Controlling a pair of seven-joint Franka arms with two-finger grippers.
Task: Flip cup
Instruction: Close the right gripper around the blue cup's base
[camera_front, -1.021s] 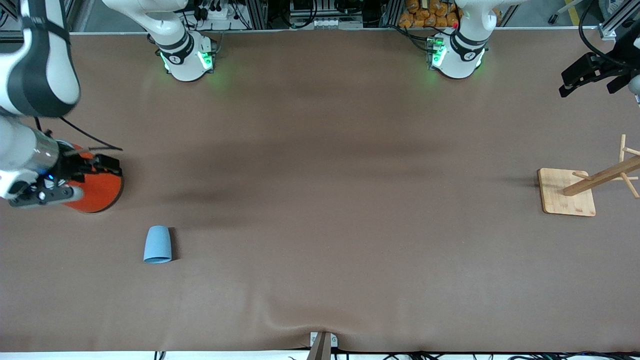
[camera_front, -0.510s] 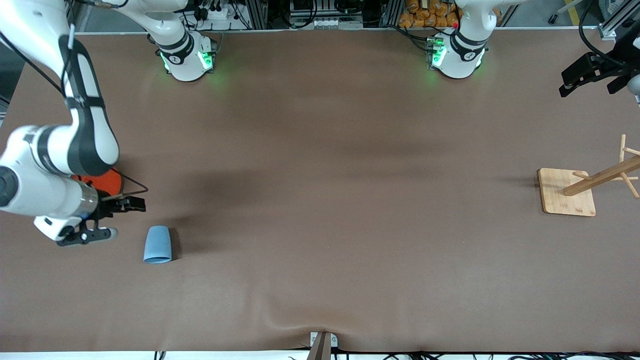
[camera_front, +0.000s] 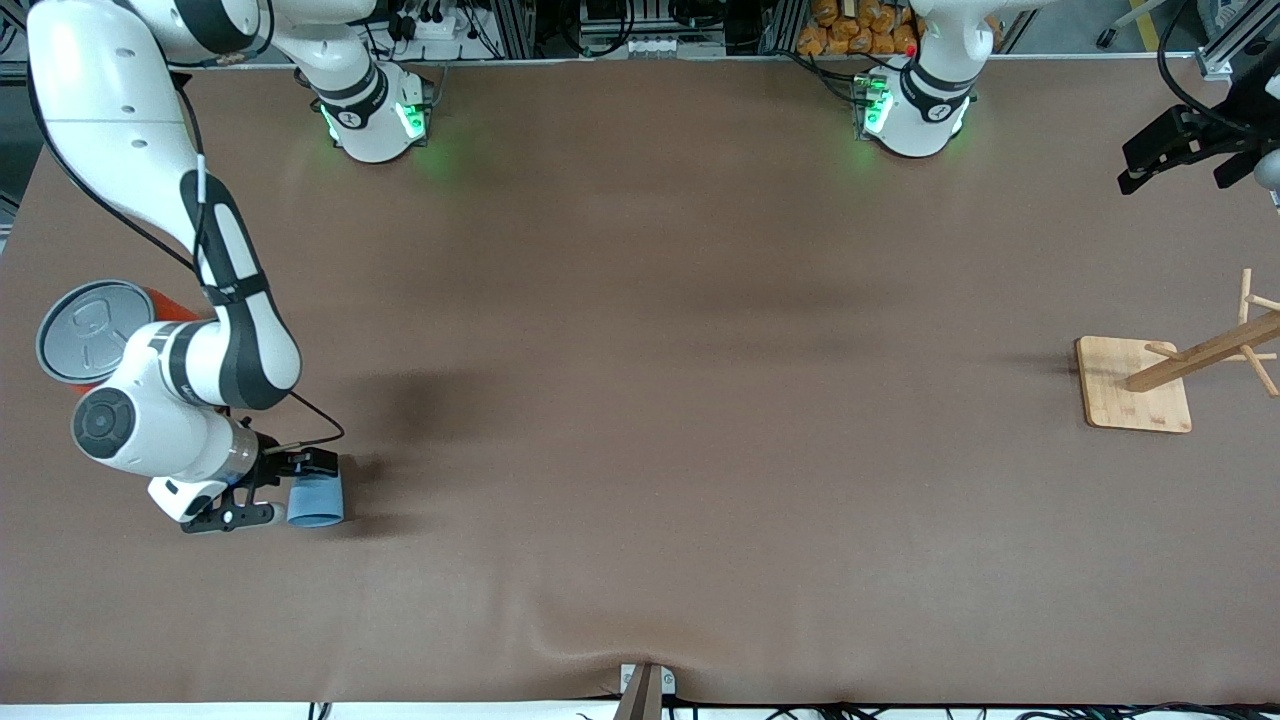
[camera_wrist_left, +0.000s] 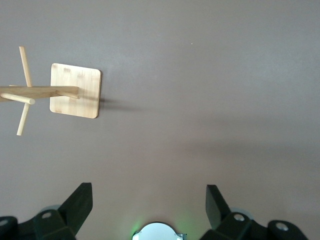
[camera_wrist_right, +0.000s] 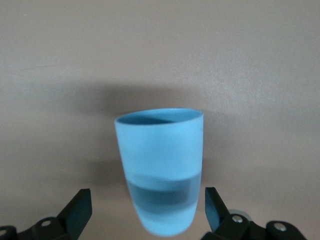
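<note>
The light blue cup (camera_front: 318, 503) lies on its side on the brown table, toward the right arm's end, with its wide mouth toward the front camera. My right gripper (camera_front: 285, 490) is low at the cup and open. In the right wrist view the cup (camera_wrist_right: 161, 165) lies between the two spread fingers (camera_wrist_right: 80, 207), its closed end at the jaws, and there is a gap on each side. My left gripper (camera_front: 1135, 180) is open and empty. It waits in the air at the left arm's end of the table and also shows in the left wrist view (camera_wrist_left: 148, 205).
A large orange can with a grey lid (camera_front: 85, 330) stands farther from the front camera than the cup, beside the right arm's elbow. A wooden mug rack on a square base (camera_front: 1135, 385) stands at the left arm's end and shows in the left wrist view (camera_wrist_left: 75, 90).
My right arm swung from the orange can down to the cup, and its open fingers now stand on either side of it. The cup has not moved. The left arm stayed still.
</note>
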